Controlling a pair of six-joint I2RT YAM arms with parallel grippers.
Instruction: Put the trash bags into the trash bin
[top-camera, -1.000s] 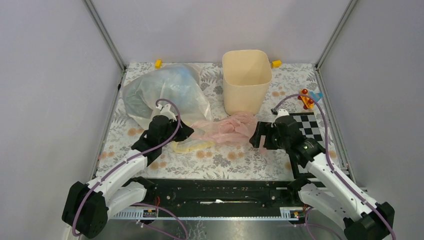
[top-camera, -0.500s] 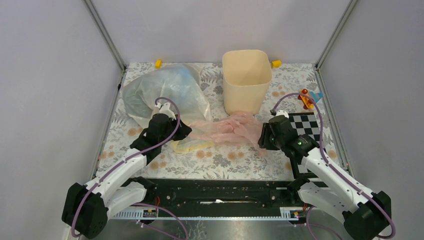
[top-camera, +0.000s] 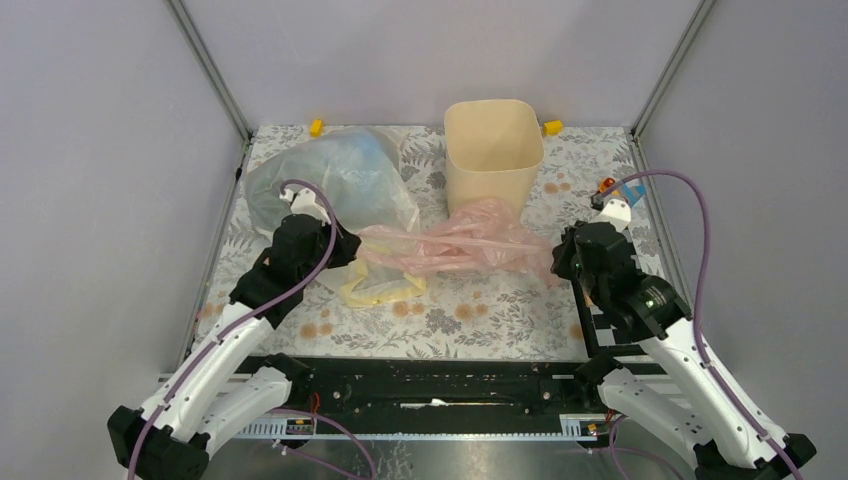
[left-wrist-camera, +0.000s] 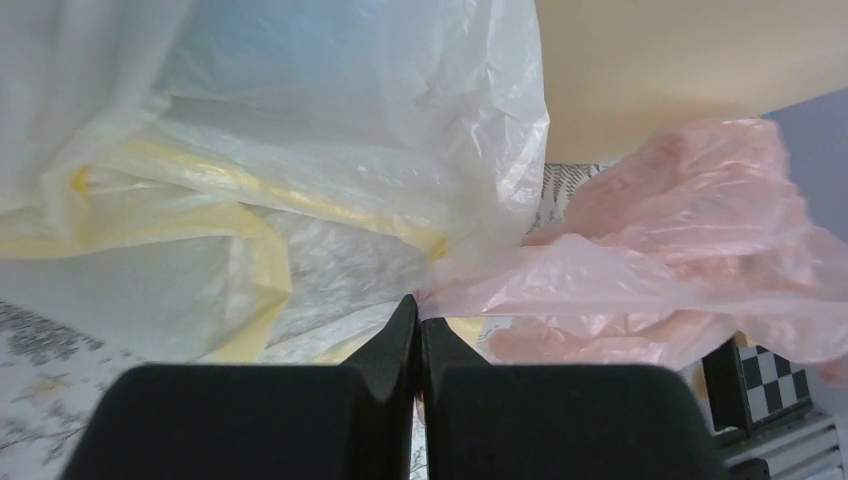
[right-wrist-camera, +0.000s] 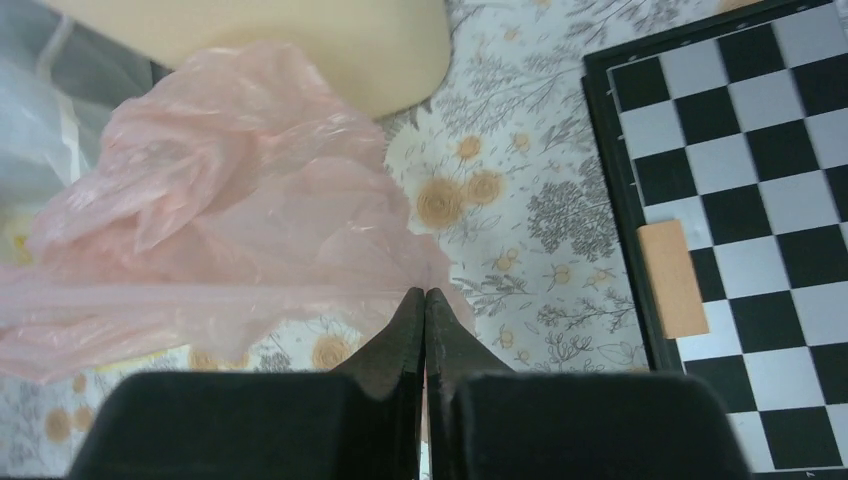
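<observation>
A: Where is the pale pink crinkly plastic bag (top-camera: 455, 240)?
B: Just in front of the cream-beige squarish plastic bin (top-camera: 492, 190); strung between left pincer (left-wrist-camera: 417, 312) and right pincer (right-wrist-camera: 425, 300), each clamped on an end.
A: Handling?
B: Likely feather-light, limp, slippery; grip bunched folds.

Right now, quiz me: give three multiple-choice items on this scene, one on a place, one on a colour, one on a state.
1. Where is the pink bag? A inside the bin; B in front of the bin; C behind the bin.
2. What colour is the bin? A cream; B blue; C black.
3. The right claw is: A wide open; B shut on the pink bag; C shut on nothing.

1 B: the bag is bunched up in front of the bin's near wall.
2 A: its walls are pale cream.
3 B: the fingertips meet with pink plastic pinched between them.
</observation>
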